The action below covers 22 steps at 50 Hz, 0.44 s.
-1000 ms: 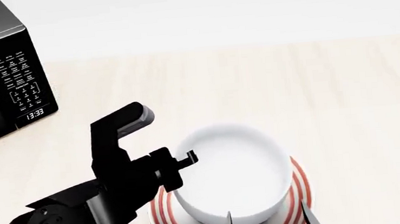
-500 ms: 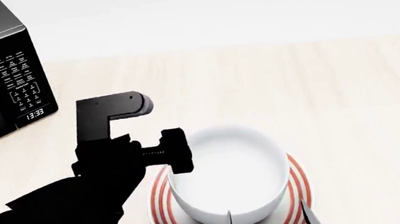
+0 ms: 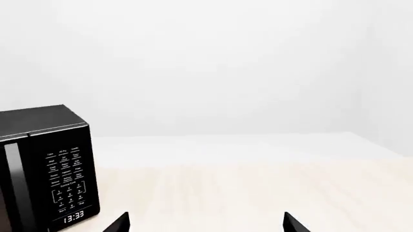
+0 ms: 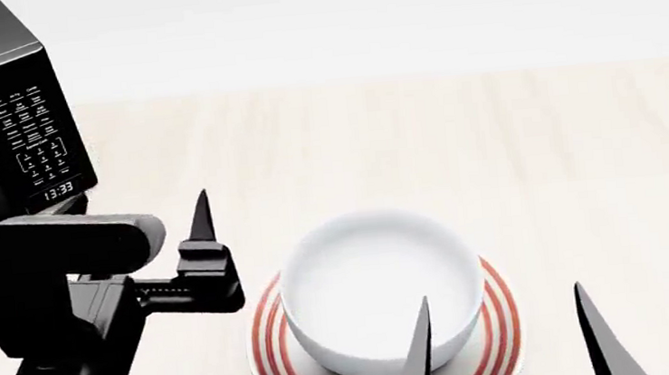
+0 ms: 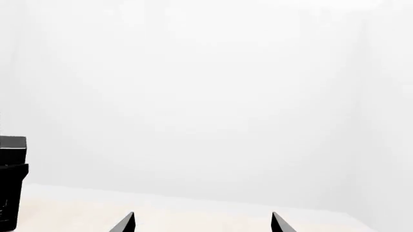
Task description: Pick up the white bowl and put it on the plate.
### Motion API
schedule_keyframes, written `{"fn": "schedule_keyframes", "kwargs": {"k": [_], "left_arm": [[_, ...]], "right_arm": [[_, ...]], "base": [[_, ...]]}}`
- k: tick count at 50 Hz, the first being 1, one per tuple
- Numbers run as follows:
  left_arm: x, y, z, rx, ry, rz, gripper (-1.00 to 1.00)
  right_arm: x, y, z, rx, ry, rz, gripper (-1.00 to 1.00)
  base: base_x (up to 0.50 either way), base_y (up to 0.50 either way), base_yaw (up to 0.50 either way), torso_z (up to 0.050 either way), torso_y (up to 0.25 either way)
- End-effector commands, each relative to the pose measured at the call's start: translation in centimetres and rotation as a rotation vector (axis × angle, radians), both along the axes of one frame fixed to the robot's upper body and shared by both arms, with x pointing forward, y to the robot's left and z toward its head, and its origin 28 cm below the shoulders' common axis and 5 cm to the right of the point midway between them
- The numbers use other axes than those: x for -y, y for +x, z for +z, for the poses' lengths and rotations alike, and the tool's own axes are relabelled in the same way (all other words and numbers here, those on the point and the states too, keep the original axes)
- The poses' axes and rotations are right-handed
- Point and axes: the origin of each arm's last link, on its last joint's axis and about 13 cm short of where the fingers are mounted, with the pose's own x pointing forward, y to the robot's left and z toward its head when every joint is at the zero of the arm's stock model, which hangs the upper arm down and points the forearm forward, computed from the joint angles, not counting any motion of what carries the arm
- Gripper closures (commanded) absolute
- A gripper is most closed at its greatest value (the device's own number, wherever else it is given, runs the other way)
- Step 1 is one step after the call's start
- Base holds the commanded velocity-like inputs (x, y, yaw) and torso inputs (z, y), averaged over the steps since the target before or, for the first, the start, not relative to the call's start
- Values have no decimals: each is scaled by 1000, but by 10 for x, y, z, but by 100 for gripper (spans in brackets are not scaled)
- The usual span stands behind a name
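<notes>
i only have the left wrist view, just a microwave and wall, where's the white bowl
Observer: The white bowl sits on the red-ringed plate, seen from the head view.
Operator: is my left gripper holding it
Observer: No. The left gripper is open, beside the bowl and apart from it.
Operator: and the right one
Observer: The right gripper is open, its fingertips rising in front of the plate's near edge, gripping nothing.

The microwave (image 4: 14, 125) display reads 13:33; keypad labels are illegible.
</notes>
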Motion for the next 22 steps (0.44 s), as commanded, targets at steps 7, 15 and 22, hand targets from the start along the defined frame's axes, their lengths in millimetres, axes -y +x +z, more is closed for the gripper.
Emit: {"fn": "schedule_keyframes", "kwargs": {"k": [7,15,22], "left_arm": [[-22,-56,10,189,58,54,-100],[-29,-84,17,259,62,63,-100],[-32,-99,21,318,71,82,-100]], "right_arm": [[3,-21,39,132,-6,-17,-100],[7,-28,50,202,-10,-11,-100],[6,-33,57,227,-13,-6,-100]], "base": [[0,0,0,0,0],[0,0,0,0,0],[0,0,0,0,0]]}}
